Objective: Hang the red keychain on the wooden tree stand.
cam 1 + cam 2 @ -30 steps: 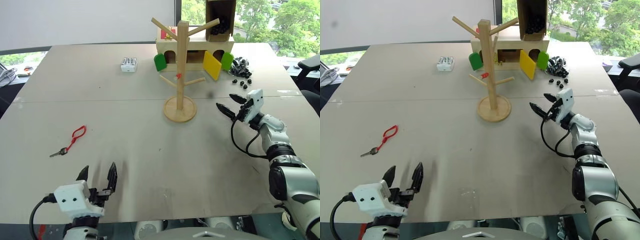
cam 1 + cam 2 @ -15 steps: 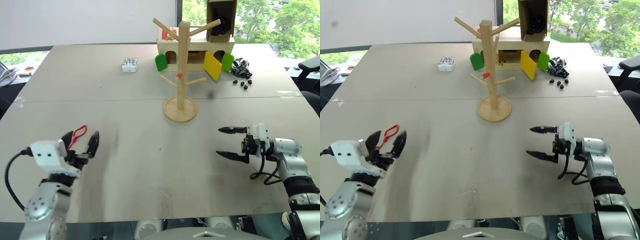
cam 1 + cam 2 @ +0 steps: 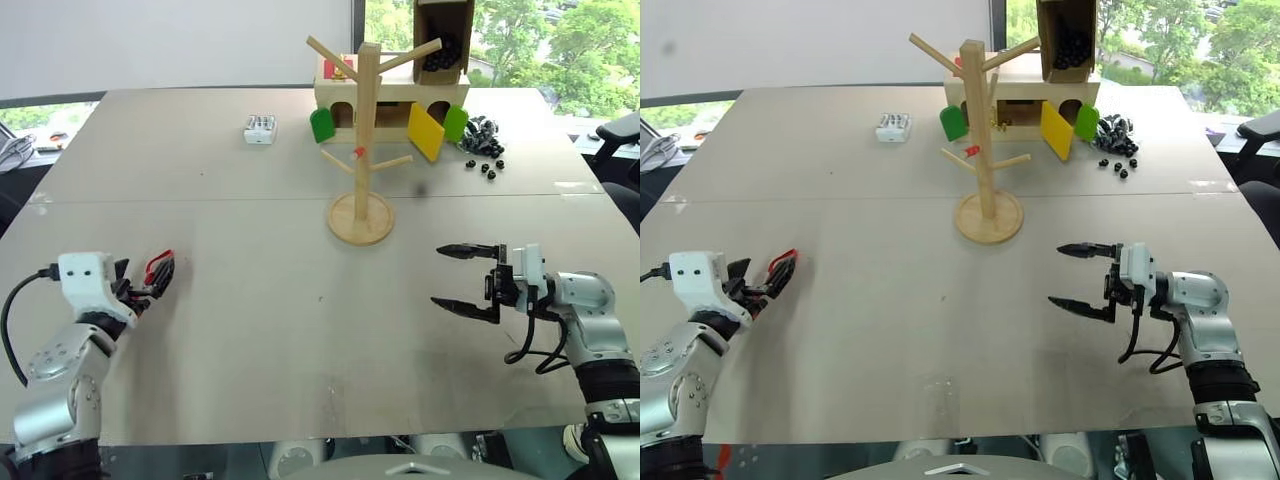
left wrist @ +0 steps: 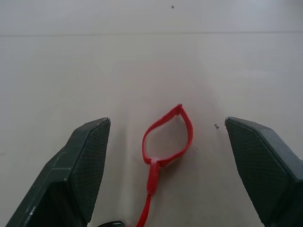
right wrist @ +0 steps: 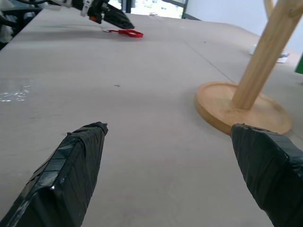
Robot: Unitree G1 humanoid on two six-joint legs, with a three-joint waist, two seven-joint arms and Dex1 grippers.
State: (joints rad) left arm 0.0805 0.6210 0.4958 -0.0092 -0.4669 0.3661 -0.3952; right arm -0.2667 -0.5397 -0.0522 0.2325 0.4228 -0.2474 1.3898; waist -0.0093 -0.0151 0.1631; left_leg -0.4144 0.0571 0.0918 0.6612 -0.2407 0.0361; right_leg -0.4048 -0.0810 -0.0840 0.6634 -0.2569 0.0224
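Observation:
The red keychain [image 4: 166, 137] lies flat on the table at the left, its cord loop pointing away from me. My left gripper [image 3: 150, 277] is low over it and open, one finger on each side of the loop without touching it; the key end is hidden under the gripper. The wooden tree stand [image 3: 366, 120] stands upright at the table's middle back on its round base [image 5: 241, 111], a small red item on one of its lower pegs. My right gripper [image 3: 438, 276] hovers open and empty in front of the stand on the right, pointing left.
Behind the stand are a wooden house [image 3: 395, 100] with green and yellow flaps and a cardboard box [image 3: 441, 35]. Small black pieces [image 3: 484, 135] lie scattered to their right. A small white box [image 3: 259, 128] sits at the back left.
My left gripper moved from the near table edge forward and left, up to the keychain. My right gripper drew back from beside the stand and turned to point left.

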